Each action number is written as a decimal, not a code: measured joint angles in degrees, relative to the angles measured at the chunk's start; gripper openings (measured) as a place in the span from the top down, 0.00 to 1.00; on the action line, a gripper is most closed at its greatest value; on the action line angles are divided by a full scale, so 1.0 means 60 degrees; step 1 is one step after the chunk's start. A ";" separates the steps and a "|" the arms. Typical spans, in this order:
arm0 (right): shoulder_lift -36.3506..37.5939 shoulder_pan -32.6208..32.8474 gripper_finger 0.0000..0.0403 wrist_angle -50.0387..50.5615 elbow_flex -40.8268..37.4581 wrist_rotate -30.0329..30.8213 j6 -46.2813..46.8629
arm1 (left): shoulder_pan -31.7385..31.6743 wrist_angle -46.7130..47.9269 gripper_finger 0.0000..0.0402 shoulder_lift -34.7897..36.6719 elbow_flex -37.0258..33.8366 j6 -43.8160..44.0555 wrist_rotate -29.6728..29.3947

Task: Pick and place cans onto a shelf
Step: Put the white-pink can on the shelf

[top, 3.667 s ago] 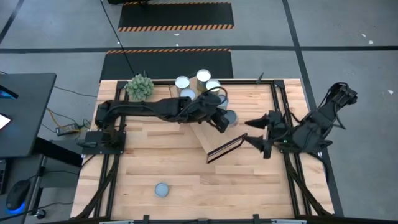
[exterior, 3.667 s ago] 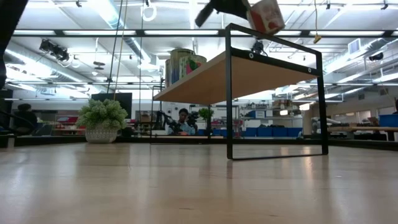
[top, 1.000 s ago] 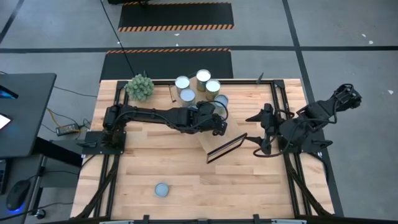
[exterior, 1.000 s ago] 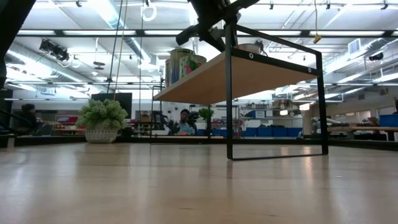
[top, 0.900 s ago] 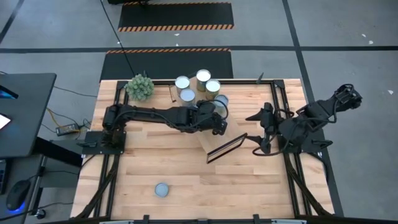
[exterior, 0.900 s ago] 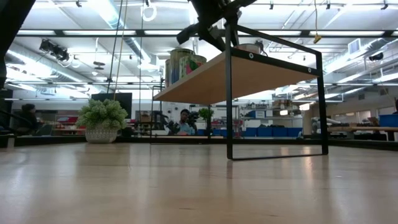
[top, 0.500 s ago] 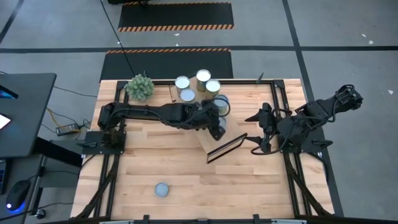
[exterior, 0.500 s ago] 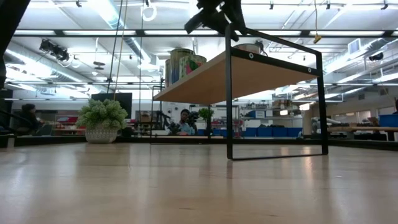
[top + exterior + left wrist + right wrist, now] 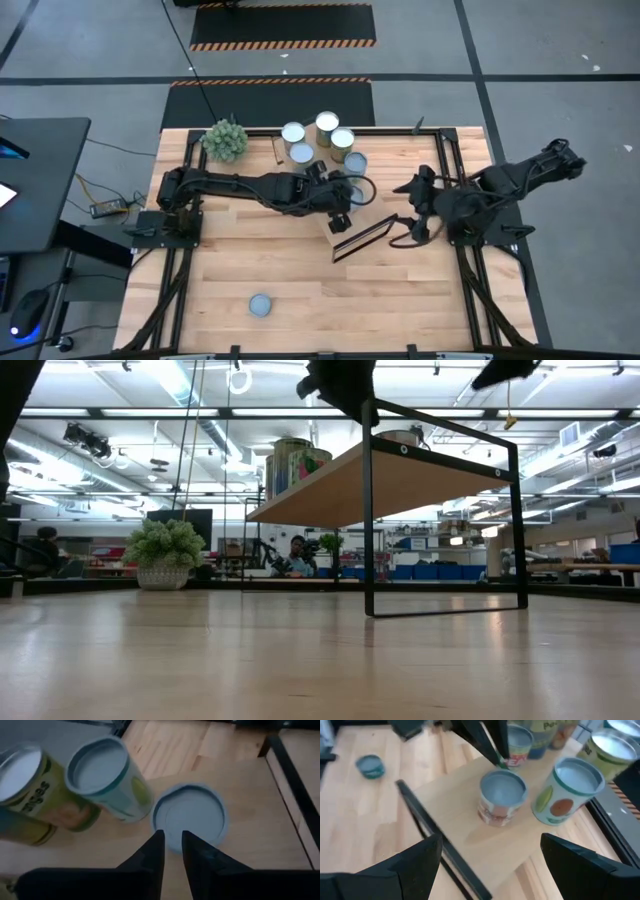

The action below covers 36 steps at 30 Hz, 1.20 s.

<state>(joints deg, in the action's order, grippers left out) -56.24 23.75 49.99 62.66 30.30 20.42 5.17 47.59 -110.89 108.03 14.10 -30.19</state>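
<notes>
The shelf [image 9: 362,236], a light-wood plank [image 9: 240,790] on a dark frame, stands slantwise at the table's middle. Several cans [image 9: 327,124] stand upright on its far part. The nearest one, with a bluish-grey top [image 9: 355,162], also shows in the left wrist view [image 9: 190,817] and the right wrist view [image 9: 502,797]. One more can [image 9: 260,305] stands on the table near the front edge. My left gripper [image 9: 339,216] is slightly open and empty above the shelf's near end, short of the bluish-grey-topped can. My right gripper [image 9: 487,852] is open and empty to the right of the shelf.
A spiky green plant ball [image 9: 226,140] sits at the table's far left corner. Dark rails [image 9: 448,170] run along the table's sides. In the low view a person [image 9: 295,555] shows far behind the table. Bare tabletop [image 9: 300,270] lies in front of the shelf.
My left gripper has drawn back from the bluish-grey-topped can toward the table's near edge, over the shelf's near end, and that can stays standing on the plank. My right gripper has edged toward the shelf and now shows at the top of the low view.
</notes>
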 joint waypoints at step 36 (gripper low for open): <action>-0.2110 -0.2148 0.14 -0.2473 -0.1133 0.0884 -0.2368 | -0.0548 0.0706 0.91 0.0029 0.0004 -0.2208 0.0045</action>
<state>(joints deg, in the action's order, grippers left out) -68.90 10.86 35.15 55.86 35.61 6.21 1.88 51.82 -110.72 108.05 0.85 -29.92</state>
